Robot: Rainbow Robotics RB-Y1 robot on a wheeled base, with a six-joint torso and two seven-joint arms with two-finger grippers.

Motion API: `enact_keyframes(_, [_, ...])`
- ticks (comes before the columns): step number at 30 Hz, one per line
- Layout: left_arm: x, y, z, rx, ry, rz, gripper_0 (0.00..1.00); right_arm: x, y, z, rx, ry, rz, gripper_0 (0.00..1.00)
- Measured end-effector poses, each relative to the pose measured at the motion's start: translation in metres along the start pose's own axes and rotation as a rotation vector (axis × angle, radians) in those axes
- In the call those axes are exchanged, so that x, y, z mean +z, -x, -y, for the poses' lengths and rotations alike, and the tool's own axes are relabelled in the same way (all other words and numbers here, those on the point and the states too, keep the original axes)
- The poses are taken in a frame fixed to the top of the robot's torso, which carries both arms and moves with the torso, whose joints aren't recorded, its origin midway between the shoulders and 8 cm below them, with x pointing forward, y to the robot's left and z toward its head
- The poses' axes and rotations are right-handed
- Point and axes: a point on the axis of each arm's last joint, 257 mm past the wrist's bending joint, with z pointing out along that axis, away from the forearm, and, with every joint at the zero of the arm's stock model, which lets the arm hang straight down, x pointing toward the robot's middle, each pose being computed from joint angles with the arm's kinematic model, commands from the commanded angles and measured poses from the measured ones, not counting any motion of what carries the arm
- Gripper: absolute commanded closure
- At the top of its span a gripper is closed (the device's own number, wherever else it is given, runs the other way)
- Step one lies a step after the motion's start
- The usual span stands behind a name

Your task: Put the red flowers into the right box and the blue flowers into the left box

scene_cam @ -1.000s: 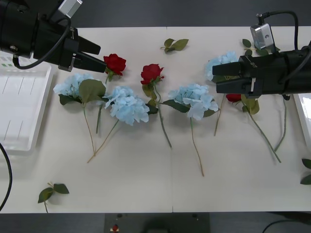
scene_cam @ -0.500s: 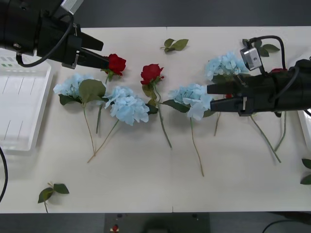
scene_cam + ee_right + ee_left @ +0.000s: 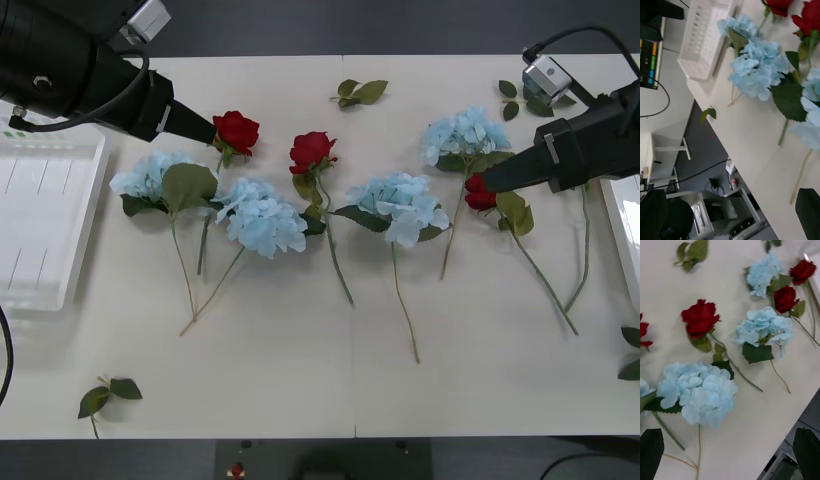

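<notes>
Lying bare, the left box (image 3: 45,225) holds no flowers.

Front view overhead on the table (image 3: 300,370); both wrist views low, oblique, sharing its flower-strewn middle.

Red flowers: four deep-red roses on thin green stems, lying flat on the surface; one at upper left of centre (image 3: 237,131), one at upper centre (image 3: 311,151), one at centre right (image 3: 479,192) beside a blue head, one farther right. Blue flowers: four pale-blue hydrangea heads, stems pointing toward the frame's bottom; from left (image 3: 148,175), (image 3: 262,215), (image 3: 402,204), (image 3: 460,134). Left box (image 3: 48,225): shallow white ridged tray at the left edge. Right box (image 3: 626,225): white tray, cut by the right edge.
</notes>
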Motion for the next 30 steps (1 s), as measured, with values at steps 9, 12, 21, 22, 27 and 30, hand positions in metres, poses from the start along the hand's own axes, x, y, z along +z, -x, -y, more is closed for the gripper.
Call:
enact_keyframes(9, [-0.019,-0.022,-0.055,-0.265,0.23,-0.014,0.0,-0.058,-0.006,0.077,0.256,-0.463,-0.11,0.0])
enact_keyframes(12, [-0.02,-0.038,-0.072,-0.384,0.309,-0.027,0.0,-0.084,-0.005,0.107,0.29,-0.595,-0.113,0.0])
enact_keyframes(21, [0.002,-0.075,-0.109,-0.517,0.473,-0.049,0.0,-0.148,-0.016,0.18,0.398,-0.884,-0.066,0.0])
enact_keyframes(22, [0.004,-0.078,-0.112,-0.532,0.493,-0.049,0.0,-0.153,-0.015,0.186,0.399,-0.908,-0.056,0.0])
enact_keyframes(27, [0.013,-0.092,-0.125,-0.542,0.596,-0.071,0.0,-0.167,-0.011,0.214,0.403,-0.981,0.007,0.0])
enact_keyframes(30, [0.019,-0.097,-0.135,-0.555,0.661,-0.061,0.0,-0.167,-0.019,0.233,0.418,-1.005,0.02,0.0])
